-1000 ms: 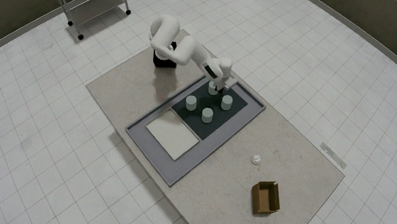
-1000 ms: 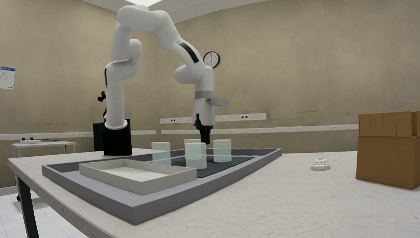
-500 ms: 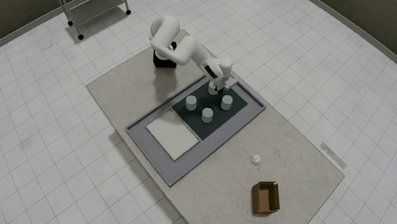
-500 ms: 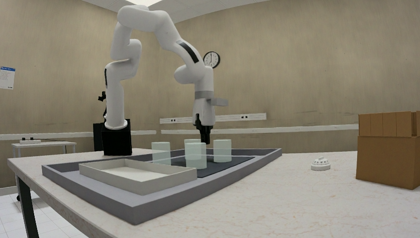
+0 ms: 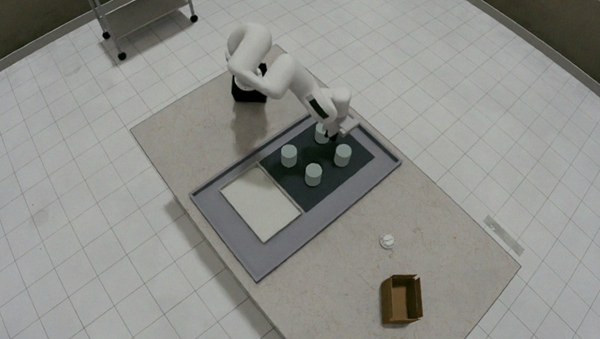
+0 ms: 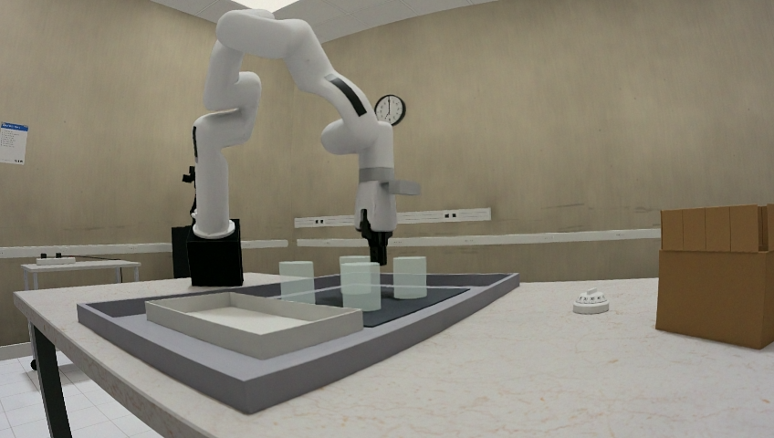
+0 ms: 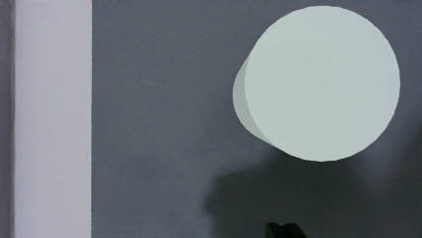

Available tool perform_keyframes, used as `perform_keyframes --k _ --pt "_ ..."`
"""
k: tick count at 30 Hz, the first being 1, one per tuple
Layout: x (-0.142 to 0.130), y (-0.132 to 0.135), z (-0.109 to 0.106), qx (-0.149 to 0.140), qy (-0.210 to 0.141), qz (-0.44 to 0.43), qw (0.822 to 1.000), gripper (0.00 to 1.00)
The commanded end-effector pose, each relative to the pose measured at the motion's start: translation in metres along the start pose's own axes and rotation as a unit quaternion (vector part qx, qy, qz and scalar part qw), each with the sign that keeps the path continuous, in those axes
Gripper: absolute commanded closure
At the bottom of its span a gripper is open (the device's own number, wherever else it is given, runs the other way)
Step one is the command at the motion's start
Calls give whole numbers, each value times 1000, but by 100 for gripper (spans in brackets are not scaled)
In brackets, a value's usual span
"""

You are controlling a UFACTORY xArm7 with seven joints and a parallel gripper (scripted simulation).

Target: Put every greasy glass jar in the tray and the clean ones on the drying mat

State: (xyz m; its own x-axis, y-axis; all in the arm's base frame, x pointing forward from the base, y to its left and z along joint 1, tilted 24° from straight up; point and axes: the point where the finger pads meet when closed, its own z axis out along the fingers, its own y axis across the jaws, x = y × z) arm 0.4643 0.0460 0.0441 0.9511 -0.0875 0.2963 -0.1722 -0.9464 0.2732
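Several pale glass jars stand upright on the dark drying mat (image 5: 316,161): a far one (image 5: 321,133), a left one (image 5: 288,155), a right one (image 5: 342,154) and a near one (image 5: 313,174). The white tray (image 5: 260,202) beside the mat is empty; it also shows in the exterior view (image 6: 252,322). My gripper (image 5: 332,135) (image 6: 378,259) is shut and empty, hovering at jar-top height between the far and right jars. In the wrist view one jar (image 7: 322,81) lies ahead of my shut fingertips (image 7: 284,230), apart from them.
Mat and tray sit in a grey rimmed board (image 5: 256,256). A small white dial (image 5: 386,240) and an open cardboard box (image 5: 402,299) lie on the table's right part. The arm base (image 5: 248,89) stands at the far corner.
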Motion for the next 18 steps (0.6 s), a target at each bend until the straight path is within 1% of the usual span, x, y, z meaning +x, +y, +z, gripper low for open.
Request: perform_keyframes --k 1,5,6,18 --pt "1 -1 -1 1 2 0 1000 100" --pt "1 -1 -1 1 2 0 1000 100" --pt "1 -1 -1 1 2 0 1000 0" --pt "1 -1 -1 1 2 0 1000 0"
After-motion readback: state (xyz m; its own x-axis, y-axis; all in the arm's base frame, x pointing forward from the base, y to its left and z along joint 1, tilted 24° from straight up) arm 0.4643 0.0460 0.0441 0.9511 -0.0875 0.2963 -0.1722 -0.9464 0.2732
